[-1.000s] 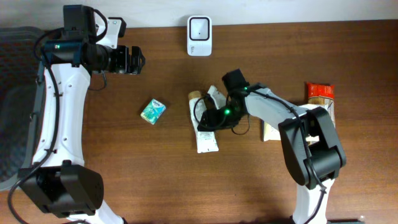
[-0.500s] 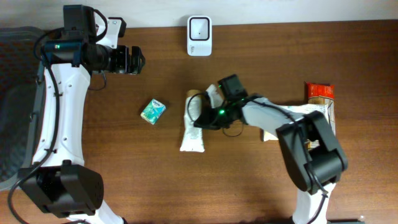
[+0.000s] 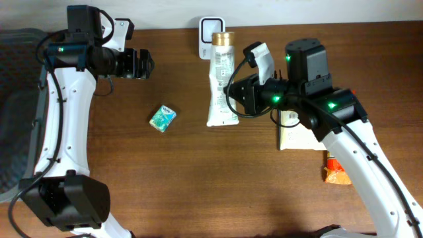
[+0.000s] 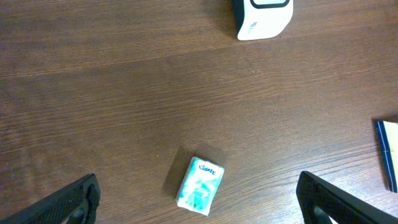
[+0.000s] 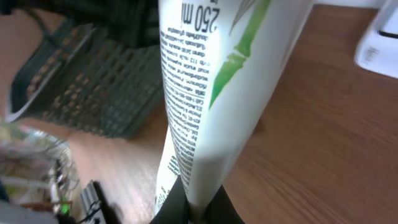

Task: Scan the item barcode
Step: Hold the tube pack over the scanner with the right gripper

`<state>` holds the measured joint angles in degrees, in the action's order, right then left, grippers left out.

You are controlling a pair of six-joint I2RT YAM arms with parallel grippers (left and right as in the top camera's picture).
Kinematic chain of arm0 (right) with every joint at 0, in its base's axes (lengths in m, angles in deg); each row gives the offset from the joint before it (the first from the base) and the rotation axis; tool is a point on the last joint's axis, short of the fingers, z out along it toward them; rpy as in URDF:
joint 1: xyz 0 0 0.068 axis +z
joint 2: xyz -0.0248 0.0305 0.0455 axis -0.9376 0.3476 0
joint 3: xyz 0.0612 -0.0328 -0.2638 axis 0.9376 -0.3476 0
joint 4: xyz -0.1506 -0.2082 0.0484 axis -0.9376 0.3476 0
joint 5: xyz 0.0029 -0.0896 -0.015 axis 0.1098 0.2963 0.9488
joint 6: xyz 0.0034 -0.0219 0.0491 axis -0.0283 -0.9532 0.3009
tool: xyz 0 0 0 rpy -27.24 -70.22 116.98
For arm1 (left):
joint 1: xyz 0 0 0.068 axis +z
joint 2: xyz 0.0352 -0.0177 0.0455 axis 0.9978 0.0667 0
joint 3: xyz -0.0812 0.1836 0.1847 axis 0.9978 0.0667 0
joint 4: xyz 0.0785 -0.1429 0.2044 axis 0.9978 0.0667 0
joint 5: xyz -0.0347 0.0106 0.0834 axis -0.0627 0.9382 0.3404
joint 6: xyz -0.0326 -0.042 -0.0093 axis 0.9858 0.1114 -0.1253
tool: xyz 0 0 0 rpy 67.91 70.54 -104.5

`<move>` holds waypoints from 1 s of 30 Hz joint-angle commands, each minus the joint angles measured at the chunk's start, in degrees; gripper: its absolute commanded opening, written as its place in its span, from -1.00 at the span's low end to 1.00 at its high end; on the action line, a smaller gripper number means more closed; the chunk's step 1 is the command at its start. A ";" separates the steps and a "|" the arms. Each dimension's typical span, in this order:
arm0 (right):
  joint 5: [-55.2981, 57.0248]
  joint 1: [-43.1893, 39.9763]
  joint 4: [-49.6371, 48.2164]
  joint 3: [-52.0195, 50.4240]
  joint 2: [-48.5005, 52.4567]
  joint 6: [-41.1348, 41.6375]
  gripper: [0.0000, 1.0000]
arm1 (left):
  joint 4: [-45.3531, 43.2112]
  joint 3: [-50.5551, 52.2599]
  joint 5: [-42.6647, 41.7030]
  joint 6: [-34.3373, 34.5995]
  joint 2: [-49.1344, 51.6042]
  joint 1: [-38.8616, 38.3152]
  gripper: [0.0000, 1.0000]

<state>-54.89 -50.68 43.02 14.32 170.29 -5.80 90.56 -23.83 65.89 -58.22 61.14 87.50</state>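
The right tool (image 3: 238,94) is pressed together on the side of the white tube (image 3: 220,79) and pinches it. The tube is held up off the counter (image 3: 198,185), just left of the tool. Its gold cap (image 3: 222,38) points to the white scanner (image 3: 205,30) at the far edge and partly covers it in the overhead view. Only the right wrist view shows the black print and the green bamboo drawing (image 5: 239,50) on the tube. The left tool (image 3: 145,64) is spread wide. Its wrist view shows the fingers (image 4: 74,199) on both sides of a small tissue pack (image 4: 200,194), which lies on the counter.
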 commanded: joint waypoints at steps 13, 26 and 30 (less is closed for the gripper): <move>79.67 8.83 -43.06 32.30 49.35 -70.27 -0.92 | -0.07 -0.31 -0.04 -0.94 -0.13 0.35 0.98; 70.79 6.91 -41.64 32.24 56.81 -71.63 -0.92 | -0.07 -0.31 -0.07 -0.94 -0.13 0.35 0.98; 70.75 7.43 -41.13 32.26 56.81 -71.67 -0.92 | -0.04 -0.31 -0.07 -0.94 -0.13 0.35 0.98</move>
<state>15.53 -44.01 2.83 44.64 227.23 -78.08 90.56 -23.83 65.92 -58.22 61.14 87.50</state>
